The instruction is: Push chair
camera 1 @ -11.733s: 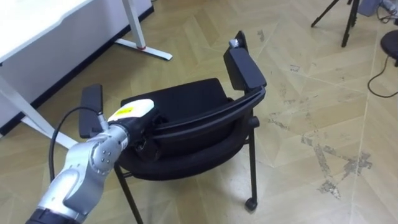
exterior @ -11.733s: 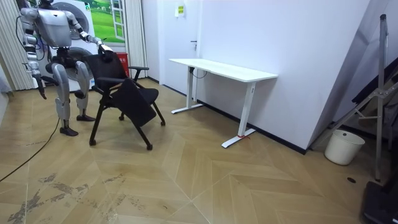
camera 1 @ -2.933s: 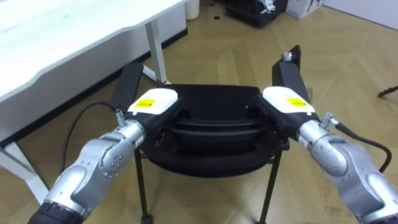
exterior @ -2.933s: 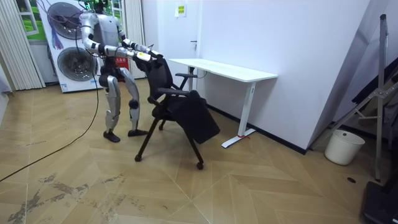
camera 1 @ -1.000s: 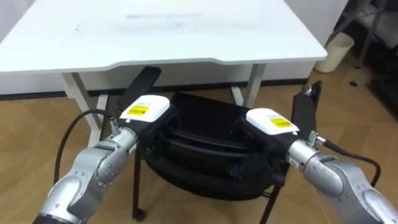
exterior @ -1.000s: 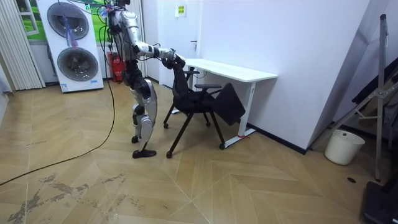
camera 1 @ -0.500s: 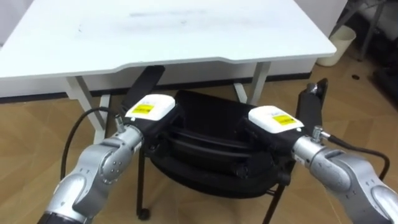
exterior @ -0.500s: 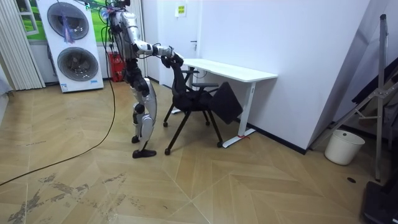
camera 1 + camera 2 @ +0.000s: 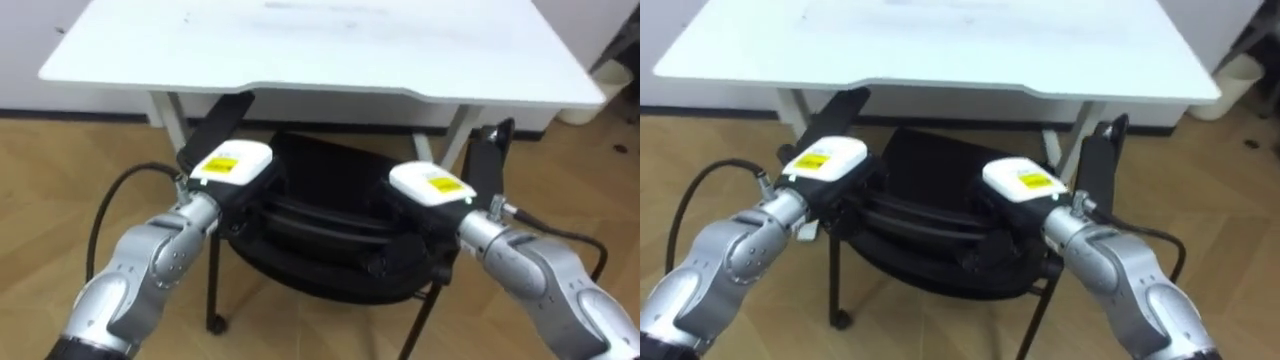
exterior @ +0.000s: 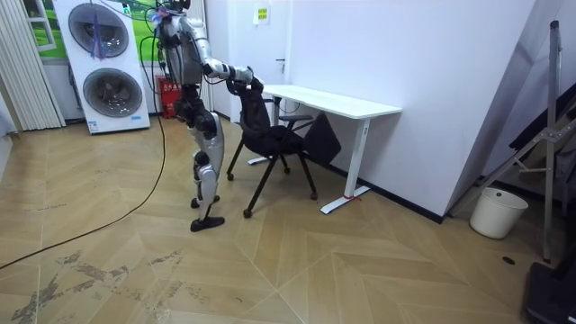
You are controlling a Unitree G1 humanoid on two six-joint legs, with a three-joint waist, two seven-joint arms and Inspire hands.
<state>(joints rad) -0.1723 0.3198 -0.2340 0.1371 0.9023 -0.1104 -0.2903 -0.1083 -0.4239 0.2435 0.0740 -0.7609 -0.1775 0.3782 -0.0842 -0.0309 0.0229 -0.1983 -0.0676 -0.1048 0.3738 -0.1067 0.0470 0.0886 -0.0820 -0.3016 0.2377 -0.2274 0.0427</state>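
I'm mid-push: my left hand [image 9: 232, 168] and right hand [image 9: 428, 188] clamp the back of the chair [image 9: 325, 172] at frame centre. Its seat front sits at the edge of the white table [image 9: 330, 50] across the top, so next I'd give an even, straight shove with both arms to tuck it under.

You had one black chair [image 9: 330, 262] with two armrests, the left armrest [image 9: 216, 128] and the right armrest [image 9: 487, 158], and one white counter [image 9: 330, 45]. Two hands were at the chair's back: the left hand [image 9: 232, 166] and the right hand [image 9: 428, 186]. The room view gave you two stacked machines, the upper washing machine [image 10: 93, 18] and the lower washing machine [image 10: 112, 94], and one white bucket [image 10: 497, 212].
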